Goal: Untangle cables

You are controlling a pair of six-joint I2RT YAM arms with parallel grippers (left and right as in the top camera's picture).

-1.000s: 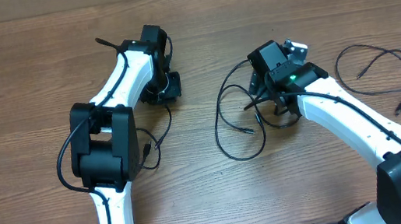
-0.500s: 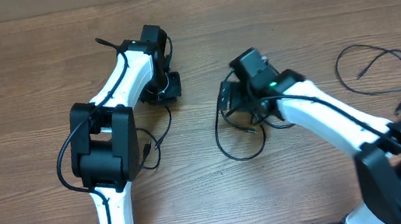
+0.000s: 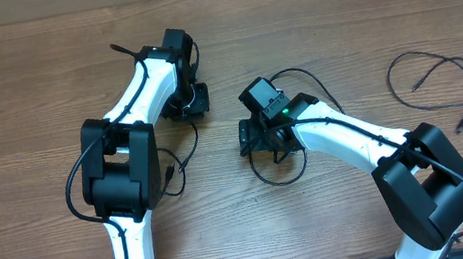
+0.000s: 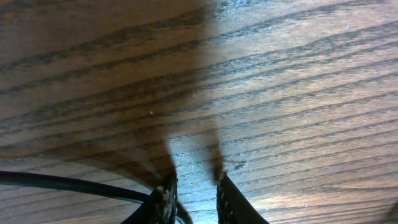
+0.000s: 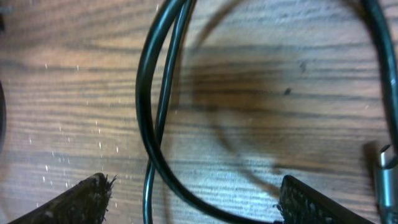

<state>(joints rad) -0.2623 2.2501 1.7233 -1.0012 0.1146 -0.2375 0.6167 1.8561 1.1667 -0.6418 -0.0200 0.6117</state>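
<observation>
Right gripper [image 5: 196, 198] jaws wide, cable loop [image 5: 144, 124] lying between and ahead of its fingertips, not pinched; left gripper [image 4: 194, 200] jaws narrow, second cable [image 4: 62, 182] reaching its left finger, grip unclear.

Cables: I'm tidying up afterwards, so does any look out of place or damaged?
No damage shows. One cable lies alone at the right of the table, apart from the strands crossing between the right arm's open jaws.
</observation>
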